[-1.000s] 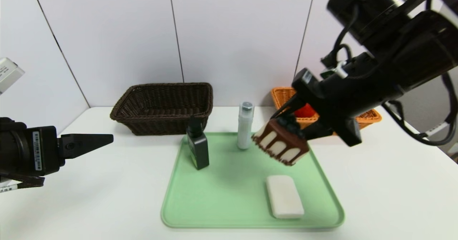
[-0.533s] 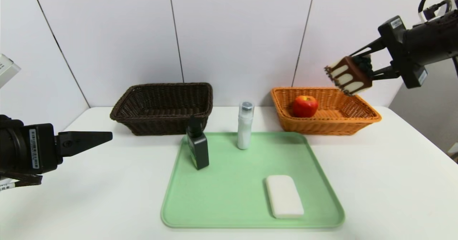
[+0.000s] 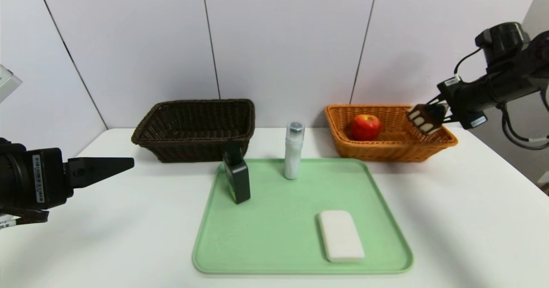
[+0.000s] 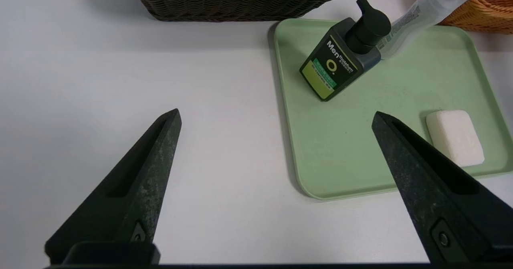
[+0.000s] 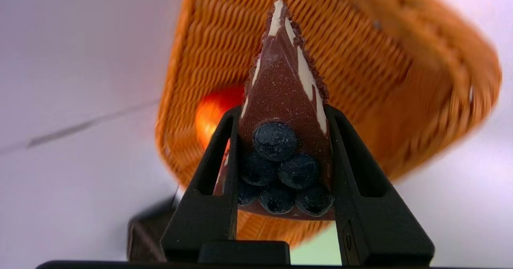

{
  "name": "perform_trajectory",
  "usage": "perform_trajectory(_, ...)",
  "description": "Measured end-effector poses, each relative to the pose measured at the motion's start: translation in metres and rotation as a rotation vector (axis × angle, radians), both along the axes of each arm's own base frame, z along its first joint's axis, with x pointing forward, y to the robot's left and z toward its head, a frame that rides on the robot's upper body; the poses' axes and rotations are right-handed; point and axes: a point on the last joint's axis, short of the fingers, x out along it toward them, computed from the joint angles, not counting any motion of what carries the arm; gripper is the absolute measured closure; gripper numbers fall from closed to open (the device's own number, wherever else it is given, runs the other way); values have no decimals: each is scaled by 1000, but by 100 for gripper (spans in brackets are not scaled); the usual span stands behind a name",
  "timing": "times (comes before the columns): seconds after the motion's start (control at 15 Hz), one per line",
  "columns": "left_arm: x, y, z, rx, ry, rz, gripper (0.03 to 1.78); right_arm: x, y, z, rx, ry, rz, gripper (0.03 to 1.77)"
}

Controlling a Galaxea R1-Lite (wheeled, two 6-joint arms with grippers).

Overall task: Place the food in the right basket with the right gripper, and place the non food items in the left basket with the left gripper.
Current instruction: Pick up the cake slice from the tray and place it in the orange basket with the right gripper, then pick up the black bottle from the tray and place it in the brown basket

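Right hand (image 3: 438, 109) grasps cake slice (image 3: 425, 119) above orange basket (image 3: 392, 153) at counter's far-right corner, apple (image 3: 365, 127) inside, toiletries unsorted

"What sort of place are you working in?"

"I'd call it a plain test booth or lab bench, by its look. Pale panels (image 3: 287, 43) with thin dark seams stand from ten to two o'clock, right behind a bare white table (image 3: 146, 219)."

"And what's on it?"

"A green tray (image 3: 274, 236) in the middle, a dark wicker basket (image 3: 197, 146) at eleven o'clock, an orange wicker basket (image 3: 381, 153) at one. It's laid out like a sorting trial."

"Couldn't it be a kitchen?"

"An apple (image 3: 365, 127) and a pump bottle (image 3: 238, 178) look homely, but my black robot arms reach in from nine and three o'clock."
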Motion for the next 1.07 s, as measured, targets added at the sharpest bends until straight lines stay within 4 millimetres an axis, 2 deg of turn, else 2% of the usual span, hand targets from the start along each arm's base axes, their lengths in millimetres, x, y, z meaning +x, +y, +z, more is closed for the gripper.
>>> perform_trajectory(0.13,-1,0,-1,-1,2,0,12,18,-7,-21,4,2,-38,115)
perform_trajectory(0.33,-3,1,-1,-2,0,1,12,27,-8,-36,22,26,-51,113)
perform_trajectory(0.53,-3,1,0,-3,-2,-1,12,28,-8,-41,20,44,-51,79)
perform_trajectory(0.87,-4,1,1,-6,-7,-2,12,23,-3,-29,8,15,-37,46)
perform_trajectory(1.0,-4,1,4,-11,-21,-2,12,17,5,-13,6,-28,-18,37)
perform_trajectory(1.07,-4,2,6,-11,-25,-2,12,10,12,2,3,-68,-3,34)
